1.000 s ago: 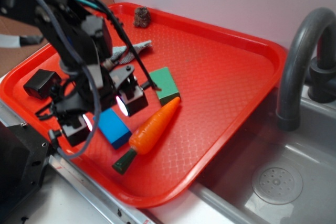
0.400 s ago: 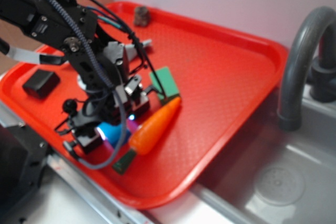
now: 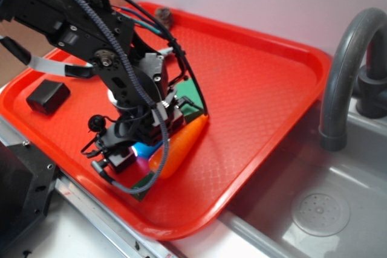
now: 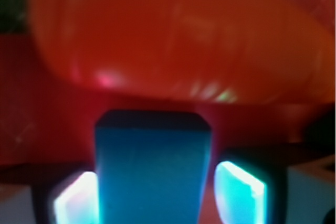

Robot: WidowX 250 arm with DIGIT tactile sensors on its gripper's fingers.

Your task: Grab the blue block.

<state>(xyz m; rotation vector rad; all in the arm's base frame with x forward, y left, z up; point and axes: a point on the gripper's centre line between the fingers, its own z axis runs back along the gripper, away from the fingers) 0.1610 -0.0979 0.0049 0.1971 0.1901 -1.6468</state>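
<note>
Outside, the exterior view shows the red tray (image 3: 266, 89) sitting beside a steel sink (image 3: 314, 209) with a dark grey faucet (image 3: 344, 70). The black robot arm (image 3: 91, 28) reaches down over the tray's near left part, and its gripper (image 3: 140, 149) is lowered right onto the tray floor. Only a small glowing sliver of the blue block (image 3: 144, 149) shows beneath the gripper body, just beside the orange toy carrot (image 3: 181, 143), which lies at a slant with its dark green stem end toward the tray's near rim. The green block (image 3: 190, 98) lies just behind the gripper, near the carrot's tip and partly hidden by the arm. A black box (image 3: 47, 96) rests well apart near the tray's left edge, and a small brown lump (image 3: 162, 15) sits at the far rim.

Up close, the wrist view is blurred. The blue block (image 4: 152, 171) stands between the two fingers (image 4: 239, 192), which glow pale cyan on either side. A narrow dark gap remains on the right side, so the jaws are spread around the block and not pressed against it. The carrot (image 4: 173, 35) fills the upper frame just beyond the block.
</note>
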